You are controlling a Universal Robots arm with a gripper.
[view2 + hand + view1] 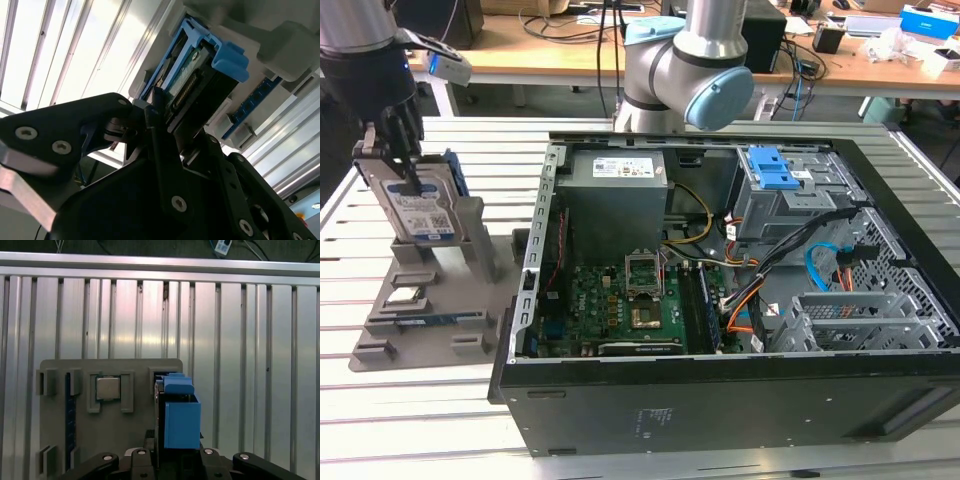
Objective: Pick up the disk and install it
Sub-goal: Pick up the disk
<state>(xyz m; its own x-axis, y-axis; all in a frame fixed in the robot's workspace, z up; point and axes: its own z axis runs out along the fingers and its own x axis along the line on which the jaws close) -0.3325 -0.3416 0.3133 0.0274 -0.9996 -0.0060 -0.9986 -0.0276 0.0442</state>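
- Your jaws are clamping the disk [420, 210] by its top edge.
- The disk is standing upright at the holder [430, 335], at nine o'clock from the case [720, 400] in the exterior view.

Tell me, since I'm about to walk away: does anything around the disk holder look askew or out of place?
Nothing stands out. The disk stands on edge in the gray holder, gripper at its top; the chip lies flat in its pocket.

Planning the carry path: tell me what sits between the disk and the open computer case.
In the exterior view, the grey stand's upright post, then bare slatted table, lie between the disk and the computer case.
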